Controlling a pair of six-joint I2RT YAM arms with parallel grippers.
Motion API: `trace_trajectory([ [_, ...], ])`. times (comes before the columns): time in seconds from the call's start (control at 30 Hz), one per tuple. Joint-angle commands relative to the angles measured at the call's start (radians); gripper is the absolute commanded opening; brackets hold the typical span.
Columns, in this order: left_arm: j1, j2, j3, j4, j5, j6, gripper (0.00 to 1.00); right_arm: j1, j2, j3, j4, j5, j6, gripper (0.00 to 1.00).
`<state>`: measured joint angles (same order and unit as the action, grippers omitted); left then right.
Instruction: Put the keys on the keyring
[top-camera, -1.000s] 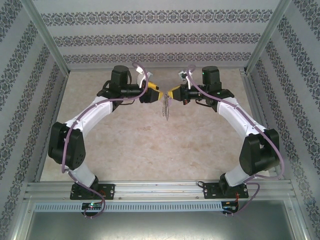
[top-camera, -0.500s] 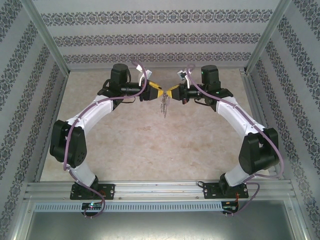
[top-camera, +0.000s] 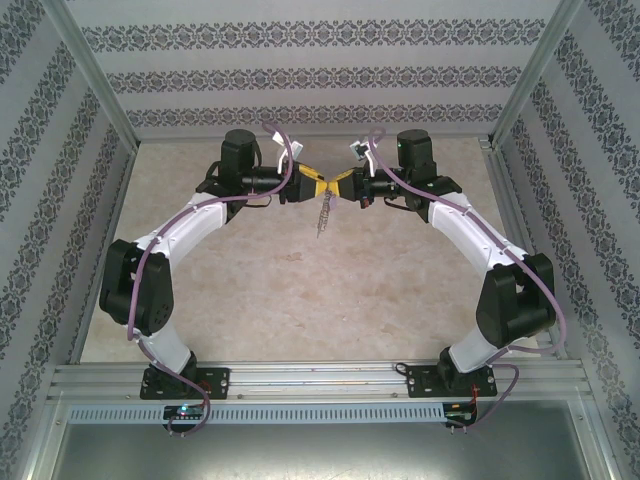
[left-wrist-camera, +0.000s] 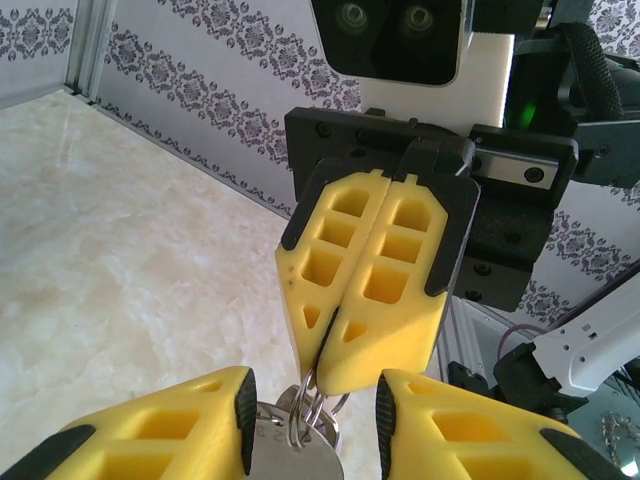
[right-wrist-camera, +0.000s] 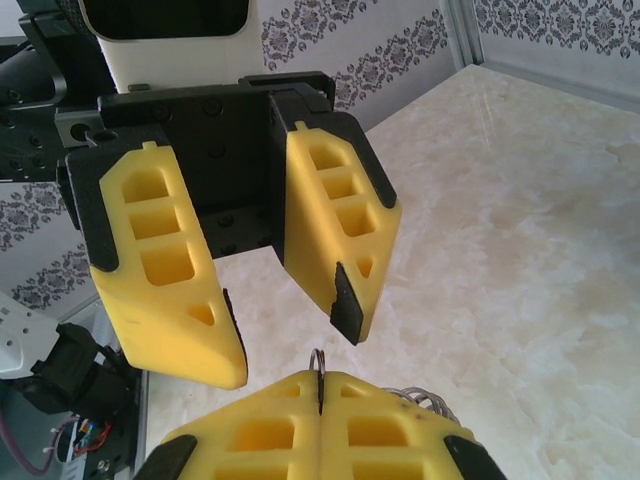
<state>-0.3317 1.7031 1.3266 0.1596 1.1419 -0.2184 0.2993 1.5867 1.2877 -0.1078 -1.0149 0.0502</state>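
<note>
Nothing can be read here — no text, label, brand, number or sign.

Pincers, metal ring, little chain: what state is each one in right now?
keyring: held up in the air, pinched by its wire.
right pincer: shut on the keyring.
left pincer: open, one finger either side of the keyring.
chain: hanging loose below the two pincers.
</note>
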Motion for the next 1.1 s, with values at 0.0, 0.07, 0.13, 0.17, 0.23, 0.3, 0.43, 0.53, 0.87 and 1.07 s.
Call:
trace_trajectory([
  [0.0,0.0,-0.014,-0.018,0.049,0.031,-0.011,0.38,0.009,-0.008,0.024,0.042,-0.016,0.006,0.0],
  [0.07,-0.001,-0.015,-0.023,0.049,0.034,-0.011,0.38,0.01,-0.008,0.024,0.048,-0.016,0.01,0.0],
  [0.13,-0.005,-0.019,-0.028,0.052,0.036,-0.01,0.37,0.009,-0.008,0.024,0.049,-0.015,0.013,0.0],
  [0.17,-0.007,-0.02,-0.03,0.052,0.036,-0.009,0.37,0.01,-0.008,0.022,0.052,-0.016,0.014,0.0],
  [0.23,-0.007,-0.022,-0.03,0.052,0.036,-0.008,0.34,0.011,-0.008,0.021,0.054,-0.016,0.018,0.0],
  [0.3,-0.01,-0.023,-0.029,0.051,0.038,-0.006,0.32,0.013,-0.008,0.019,0.056,-0.017,0.019,0.0],
  [0.43,-0.012,-0.023,-0.027,0.056,0.033,-0.008,0.29,0.016,-0.014,0.013,0.056,-0.014,0.019,0.0],
  [0.53,-0.016,-0.02,-0.024,0.065,0.036,-0.015,0.27,0.018,-0.017,0.009,0.056,-0.013,0.019,0.0],
  [0.87,-0.03,-0.017,-0.031,0.096,0.03,-0.029,0.13,0.021,-0.027,-0.001,0.055,-0.007,0.019,0.0],
  [1.07,-0.029,-0.032,-0.055,0.137,0.008,-0.044,0.0,0.014,-0.045,-0.01,0.063,0.001,0.031,0.12],
])
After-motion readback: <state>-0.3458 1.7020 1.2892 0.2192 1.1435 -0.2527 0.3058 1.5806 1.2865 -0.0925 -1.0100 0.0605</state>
